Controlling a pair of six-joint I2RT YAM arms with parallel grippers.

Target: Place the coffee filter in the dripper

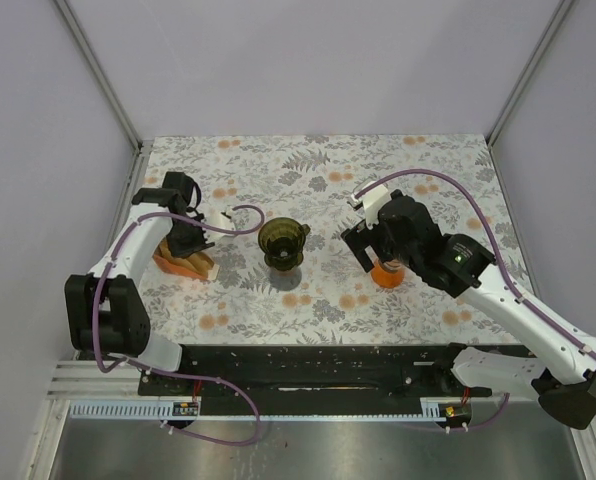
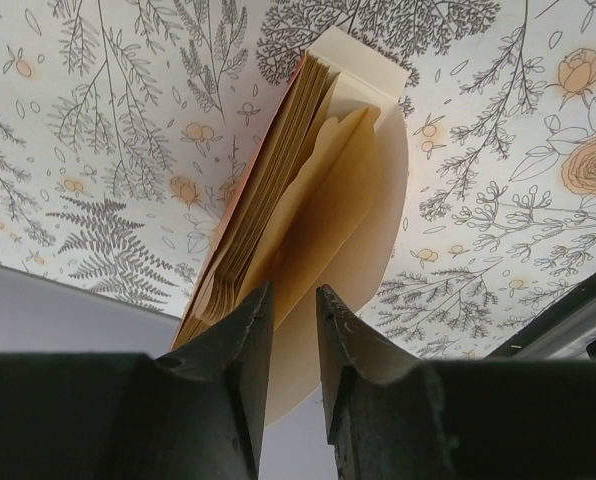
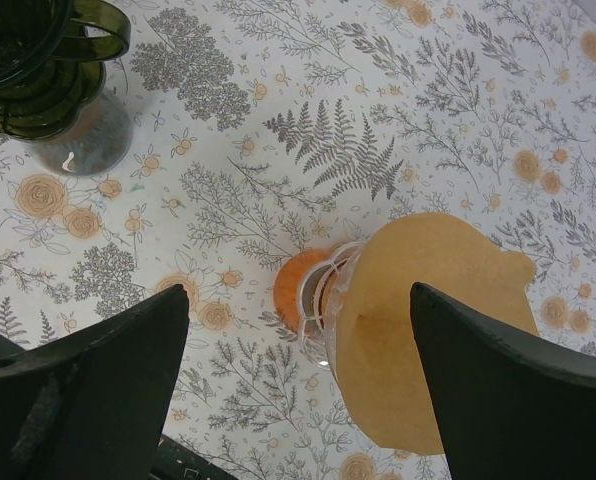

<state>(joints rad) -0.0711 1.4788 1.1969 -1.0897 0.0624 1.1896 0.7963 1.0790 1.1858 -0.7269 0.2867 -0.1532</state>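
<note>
The dripper (image 1: 283, 243), dark green ribbed glass, stands mid-bench (image 1: 318, 170) on the floral print with nothing in it. The left hand (image 2: 293, 290) hangs over a stack (image 2: 263, 190) of tan paper filters against a cream card (image 2: 383, 240). One sheet (image 2: 323, 210) fans loose toward its nearly closed fingers; I cannot tell if they pinch it. The right hand (image 3: 298, 288) is spread wide over a smooth brown fan-shaped filter (image 3: 428, 320) lying on a clear-rimmed orange cup (image 3: 303, 290), right of the dripper.

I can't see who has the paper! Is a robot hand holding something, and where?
Right gripper: open, empty. Left gripper straddles a coffee filter at its edge; whether it pinches cannot be told.
</note>
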